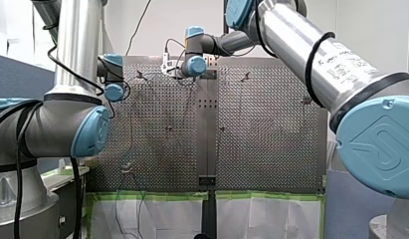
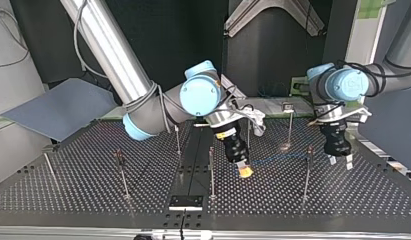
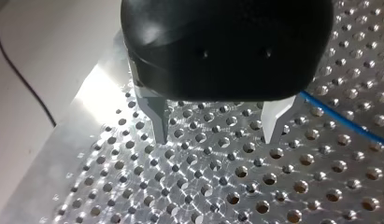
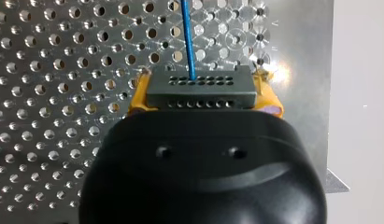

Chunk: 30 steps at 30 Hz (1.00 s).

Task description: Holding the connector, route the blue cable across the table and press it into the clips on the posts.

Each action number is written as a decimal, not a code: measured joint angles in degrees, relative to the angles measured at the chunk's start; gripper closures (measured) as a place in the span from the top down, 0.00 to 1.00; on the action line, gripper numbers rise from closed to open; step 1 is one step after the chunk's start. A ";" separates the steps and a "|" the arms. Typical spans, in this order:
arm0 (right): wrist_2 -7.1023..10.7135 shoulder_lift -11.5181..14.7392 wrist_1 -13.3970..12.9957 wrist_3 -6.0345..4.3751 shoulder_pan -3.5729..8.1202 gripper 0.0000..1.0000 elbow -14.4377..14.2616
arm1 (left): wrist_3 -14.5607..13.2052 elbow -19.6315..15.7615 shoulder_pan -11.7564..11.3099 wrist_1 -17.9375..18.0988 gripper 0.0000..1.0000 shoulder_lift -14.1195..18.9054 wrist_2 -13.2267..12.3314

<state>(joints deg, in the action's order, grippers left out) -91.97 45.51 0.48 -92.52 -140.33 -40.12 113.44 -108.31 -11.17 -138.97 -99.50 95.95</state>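
Right hand (image 4: 204, 100): closed firmly on the grey connector (image 4: 180, 91), one yellow pad (image 4: 269, 95) clamped against each end. Gripping it by the ends leaves the holed face and the cable exit free.
Connector: held level between the pads, just above the surface (image 3: 203, 186). I'd say it is being used as the handle that steers the whole line.
Blue cable (image 4: 188, 42): leaves the middle of the connector and runs straight ahead of the right hand. It stretches low over the surface toward the left hand and passes just beside one of that hand's fingers.
Left hand (image 3: 217, 135): spread wide with nothing between its metal fingers (image 3: 157, 116), tips pointing down close over the holes. It looks placed to guide or push the cable rather than to carry anything.
Posts (image 2: 306, 172): thin upright rods. One stands between the two hands, nearer the left, and the cable heads for it.
Clips: too small to tell whether the cable sits in any of them.
Stage, as I judge it: routing is under way, with most posts well apart from the cable and unvisited.
Risk: if the right hand pulls without slack, the connector could twist between the pads.
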 joint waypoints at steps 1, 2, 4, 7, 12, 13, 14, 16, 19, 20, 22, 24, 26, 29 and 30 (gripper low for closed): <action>-0.04 0.00 0.01 0.01 -0.04 0.00 -0.01 | 0.48 -0.49 0.03 0.09 1.00 0.46 0.35; -0.09 -0.01 0.02 0.02 -0.08 0.00 0.00 | 1.17 -1.18 0.08 0.44 1.00 1.14 0.69; -0.14 -0.01 0.05 0.03 -0.17 0.00 -0.01 | 2.14 -2.20 0.17 1.09 1.00 2.11 1.00; -0.15 -0.02 0.10 0.03 -0.27 0.00 -0.01 | 3.32 -3.87 0.41 1.00 1.00 3.78 1.06; -0.19 -0.02 0.17 0.04 -0.40 0.00 -0.01 | 3.65 -6.17 0.93 -1.53 1.00 6.89 0.25; -0.20 -0.02 0.19 0.04 -0.41 0.00 -0.01 | 3.70 -6.49 1.02 -1.97 1.00 7.37 -0.06; -0.23 -0.02 0.21 0.03 -0.41 0.00 -0.01 | 3.82 -7.00 1.13 -2.61 1.00 8.04 -0.55; -0.36 -0.02 0.26 -0.03 -0.41 0.00 -0.01 | 4.06 -7.81 1.30 -3.65 1.00 9.07 -1.18; -0.57 -0.02 0.33 -0.17 -0.38 0.00 -0.01 | 4.51 -9.17 1.57 -5.23 1.00 10.65 -2.10; -0.63 -0.02 0.36 -0.20 -0.37 0.00 -0.01 | 4.80 -9.69 1.65 -5.77 1.00 11.22 -2.53; -0.77 -0.02 0.43 -0.27 -0.33 0.00 -0.01 | 5.41 -10.52 1.74 -6.65 1.00 12.08 -3.27; -1.01 -0.02 0.50 -0.31 -0.29 0.00 -0.02 | 6.21 -11.45 1.88 -7.48 1.00 13.03 -4.16; -1.24 -0.04 0.57 -0.33 -0.28 0.00 -0.02 | 6.55 -12.05 2.06 -8.02 1.00 13.94 -4.97; -1.57 -0.06 0.65 -0.33 -0.20 0.00 -0.02 | 5.96 -12.41 2.40 -8.77 1.00 15.27 -5.58; -1.63 -0.05 0.69 -0.31 -0.17 0.00 -0.01 | 5.63 -12.45 2.52 -9.08 1.00 15.69 -5.66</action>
<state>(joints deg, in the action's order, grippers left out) -93.61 45.46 1.16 -92.82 -140.50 -40.13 119.07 -120.75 -8.65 -148.04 -83.81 90.29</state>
